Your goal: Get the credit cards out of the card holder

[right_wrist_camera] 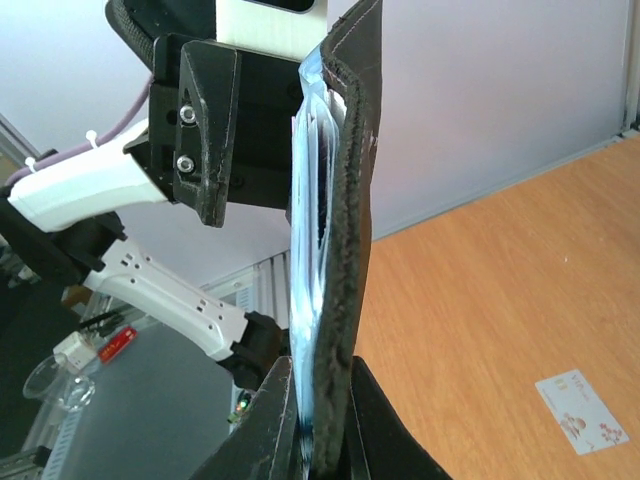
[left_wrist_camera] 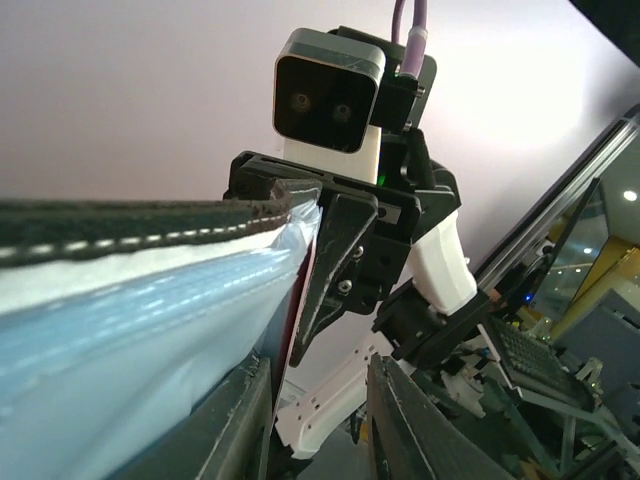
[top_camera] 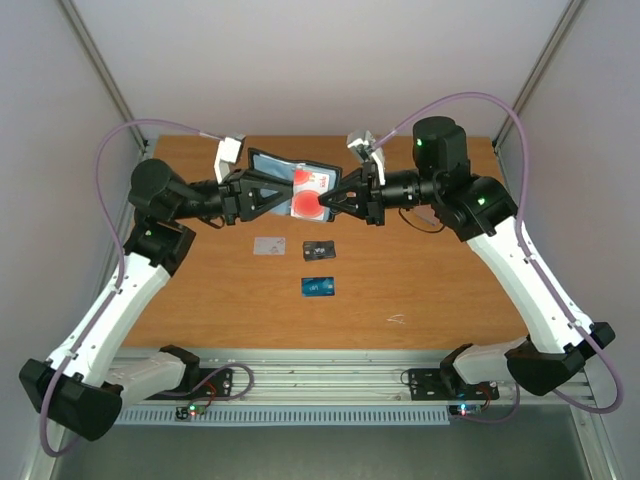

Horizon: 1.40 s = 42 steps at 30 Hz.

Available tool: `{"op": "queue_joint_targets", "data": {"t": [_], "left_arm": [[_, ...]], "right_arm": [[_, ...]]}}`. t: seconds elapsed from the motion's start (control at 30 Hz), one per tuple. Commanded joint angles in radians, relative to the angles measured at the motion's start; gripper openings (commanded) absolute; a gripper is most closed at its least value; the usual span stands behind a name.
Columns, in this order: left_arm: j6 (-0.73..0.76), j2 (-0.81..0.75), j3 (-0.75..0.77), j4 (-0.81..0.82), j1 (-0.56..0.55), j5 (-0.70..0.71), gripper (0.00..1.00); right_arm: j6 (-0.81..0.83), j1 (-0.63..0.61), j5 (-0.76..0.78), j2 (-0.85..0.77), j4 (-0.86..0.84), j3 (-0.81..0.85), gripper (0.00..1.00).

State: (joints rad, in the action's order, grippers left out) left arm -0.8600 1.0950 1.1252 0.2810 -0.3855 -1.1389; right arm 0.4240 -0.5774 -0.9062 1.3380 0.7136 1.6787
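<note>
A: Left gripper is part open and right gripper clenches the card holder aloft, at twelve o'clock over the table; three cards lie below.
B: Best to brace one flap and draw the red-circle card straight out.

We can read no words or numbers. The pale grey card, black card and blue card on the desk bear markings too small for us to make out.
</note>
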Motion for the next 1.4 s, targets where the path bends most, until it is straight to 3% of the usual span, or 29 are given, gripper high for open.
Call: {"op": "queue_joint_targets", "data": {"t": [0.0,0.13,0.27,0.47,0.57,0.7,0.83,1.03,1.2,1.37], "left_arm": [[-0.133,0.004,0.08,-0.017,-0.039,-0.107,0.28],[-0.007,0.01,0.149,-0.257,-0.046,-0.075,0.27],[0.232,0.0,0.161,-0.489,-0.054,-0.014,0.23],[0.552,-0.016,0.191,-0.741,-0.083,0.085,0.27],[0.606,-0.055,0.135,-0.667,-0.1,0.075,0.25],[0.577,-0.128,0.022,-0.417,-0.143,0.089,0.12],[0.535,-0.137,-0.01,-0.364,-0.151,0.096,0.01],[0.495,-0.159,-0.045,-0.312,-0.152,0.118,0.0],[0.459,-0.19,-0.085,-0.32,-0.132,0.154,0.0],[0.426,-0.206,-0.155,-0.315,-0.093,0.19,0.0]], "right_arm": [[-0.039,-0.008,0.055,0.055,-0.06,0.064,0.01],[-0.032,-0.016,0.053,0.076,-0.02,0.103,0.01],[0.019,-0.062,0.077,0.072,-0.006,0.115,0.01],[0.105,-0.125,0.038,0.094,0.027,0.128,0.01],[0.143,-0.148,-0.016,0.101,0.027,0.129,0.01],[0.128,-0.16,0.065,0.118,0.021,0.128,0.01],[0.109,-0.16,0.105,0.118,0.005,0.111,0.01],[0.111,-0.157,0.091,0.093,-0.007,0.064,0.01],[0.087,-0.101,-0.033,0.044,-0.022,-0.008,0.16],[0.071,-0.074,-0.102,0.005,-0.002,-0.054,0.16]]}}
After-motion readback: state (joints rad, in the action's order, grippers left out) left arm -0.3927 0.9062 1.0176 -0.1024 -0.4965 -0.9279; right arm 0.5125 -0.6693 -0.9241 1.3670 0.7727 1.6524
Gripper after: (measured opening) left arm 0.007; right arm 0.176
